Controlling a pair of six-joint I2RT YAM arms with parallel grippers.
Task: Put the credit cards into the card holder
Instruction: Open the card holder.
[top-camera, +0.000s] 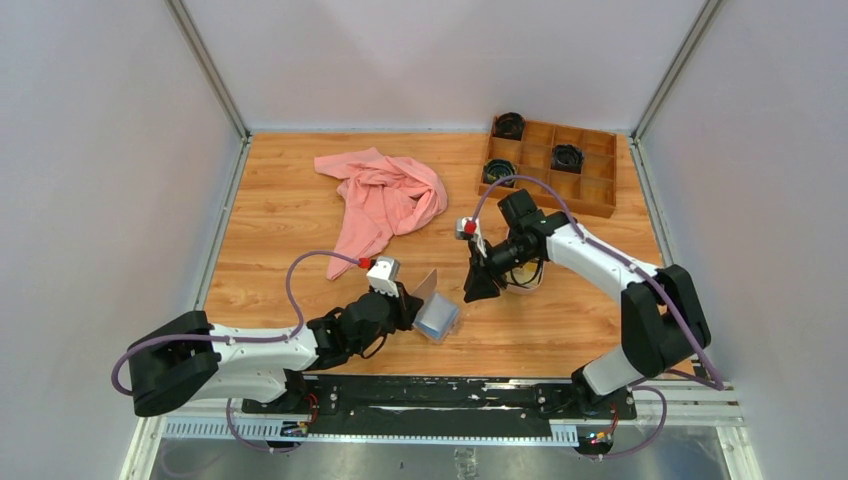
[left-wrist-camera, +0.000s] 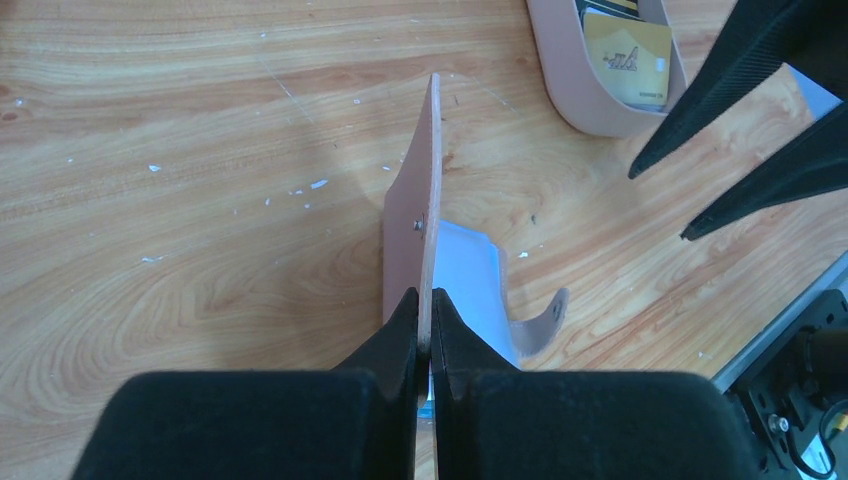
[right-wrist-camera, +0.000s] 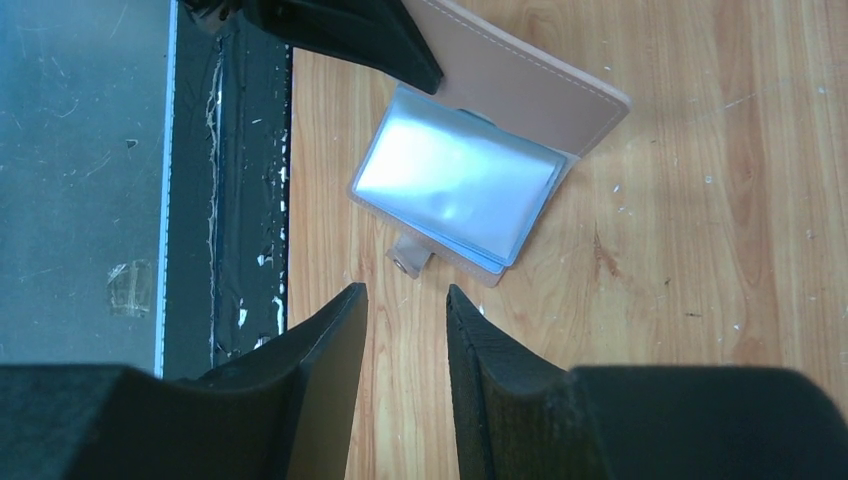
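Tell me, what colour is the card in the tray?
Yellow-gold card, clearest in the left wrist view.

Overhead view from behind — both close wrist views share the card holder (right-wrist-camera: 455, 190).

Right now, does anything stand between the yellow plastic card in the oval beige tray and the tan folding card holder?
Nothing lies on the wood between the yellow plastic card in its oval beige tray and the tan folding card holder, held open by the left jaws. Only the open, empty right jaws hang above.
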